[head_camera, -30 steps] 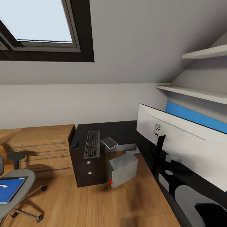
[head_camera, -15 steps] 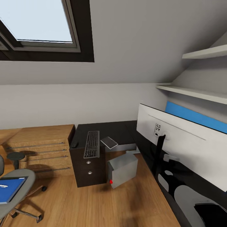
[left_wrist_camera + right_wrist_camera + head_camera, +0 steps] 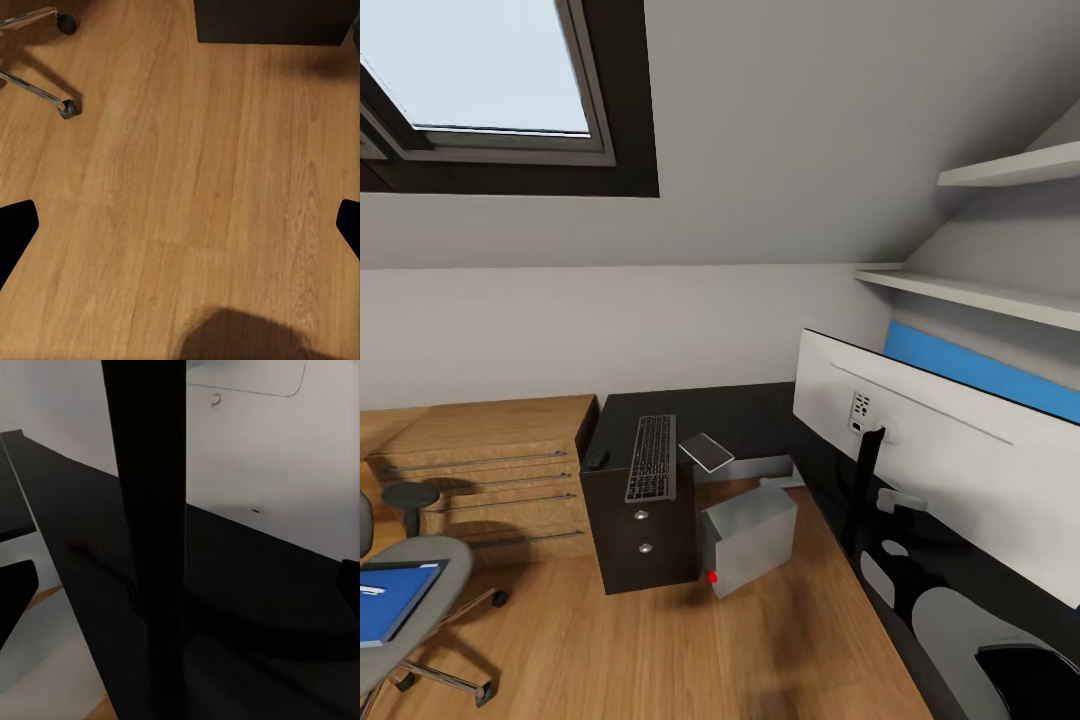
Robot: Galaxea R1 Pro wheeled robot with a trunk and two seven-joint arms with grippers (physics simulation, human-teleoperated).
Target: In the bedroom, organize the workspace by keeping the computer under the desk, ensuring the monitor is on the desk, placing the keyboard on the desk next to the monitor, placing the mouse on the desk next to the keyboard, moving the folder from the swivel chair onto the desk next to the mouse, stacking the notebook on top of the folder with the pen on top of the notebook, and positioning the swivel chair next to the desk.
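- Landmark is the desk (image 3: 740,410): glossy black L-shaped surface, with a dark drawer unit (image 3: 640,545) carrying round silver knobs under its left end.
- Monitor (image 3: 950,480) stands on the surface, white back facing me; its black stand (image 3: 863,500) goes down to the top. In the right wrist view the stand (image 3: 150,532) sits between the jaw tips, close up.
- Keyboard (image 3: 652,457) lies lengthwise on the desk end above the drawer unit.
- Small dark mouse (image 3: 597,459) sits at the desk edge just beside the keyboard, on the dresser side.
- Notebook (image 3: 706,452) lies flat on the desk, just beside the keyboard on its other side, turned at an angle.
- Computer (image 3: 748,540) is on the wood floor (image 3: 690,650) beside the drawer unit, in the desk's inner corner, tilted, red button low on the front.
- Swivel chair (image 3: 410,600) stands well apart from the desk, in front of the wooden dresser (image 3: 480,470); the blue folder (image 3: 395,600) lies on its seat with a small whitish pen (image 3: 370,590) on top.
- Left wrist view: floor, chair casters (image 3: 67,109), base of the drawer unit (image 3: 274,22).
- Left jaws (image 3: 180,225): spread wide, nothing between them.
- Right jaws (image 3: 180,585): spread wide, tips either side of the monitor stand, not pinching it.
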